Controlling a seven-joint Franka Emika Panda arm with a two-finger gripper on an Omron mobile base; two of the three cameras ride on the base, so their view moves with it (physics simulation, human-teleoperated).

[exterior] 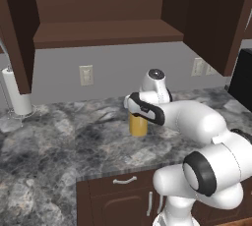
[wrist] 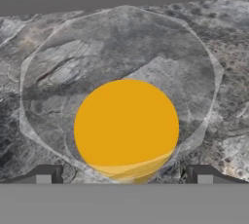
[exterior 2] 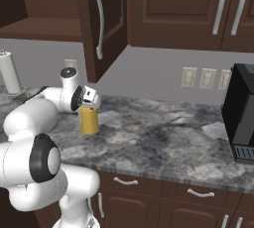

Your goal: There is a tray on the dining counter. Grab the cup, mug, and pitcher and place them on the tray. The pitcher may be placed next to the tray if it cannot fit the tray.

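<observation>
The pitcher [exterior: 138, 126] [exterior 2: 89, 120], a clear glass cylinder with orange-yellow liquid filling most of it, stands upright on a grey marbled counter [exterior: 59, 136] against the wall. My gripper [exterior: 139, 115] [exterior 2: 89, 106] hangs straight above its mouth, pointing down. In the hand view I look into the pitcher [wrist: 126, 128]: a wide clear rim around an orange disc. The two dark fingertips [wrist: 48, 174] of the gripper [wrist: 125, 175] stand far apart at either side of the rim, open, with nothing gripped. The tray, cup, mug and dining counter are out of view.
A paper towel roll [exterior: 17, 92] [exterior 2: 10, 73] stands at the far left by the wall. A black coffee machine [exterior 2: 240, 118] sits at the right end. Open cabinet doors [exterior: 211, 18] [exterior 2: 101, 19] hang overhead. The counter's front edge [exterior: 123, 168] runs above drawers.
</observation>
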